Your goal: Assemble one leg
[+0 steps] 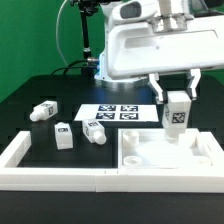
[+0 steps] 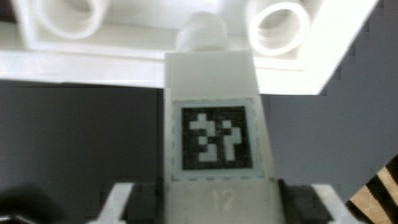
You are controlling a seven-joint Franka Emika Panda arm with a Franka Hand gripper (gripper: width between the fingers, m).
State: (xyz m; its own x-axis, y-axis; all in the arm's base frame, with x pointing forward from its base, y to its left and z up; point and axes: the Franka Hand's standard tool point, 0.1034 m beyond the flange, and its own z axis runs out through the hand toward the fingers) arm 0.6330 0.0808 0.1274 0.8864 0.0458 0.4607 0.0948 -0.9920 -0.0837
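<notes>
My gripper (image 1: 174,92) is shut on a white leg (image 1: 176,113) with a black-and-white tag, holding it upright just above the far right part of the large white square tray-like piece (image 1: 165,158). In the wrist view the held leg (image 2: 217,120) fills the middle between my dark fingers (image 2: 299,200), its tip pointing at the tray piece (image 2: 125,55) between two round corner holes. Three more legs lie on the black table in the exterior view's left half: one (image 1: 42,112), another (image 1: 63,136) and a third (image 1: 95,130).
The marker board (image 1: 113,113) lies flat behind the tray piece. A white U-shaped rim (image 1: 30,165) runs along the table's front, left and right. A green backdrop stands behind the arm's base.
</notes>
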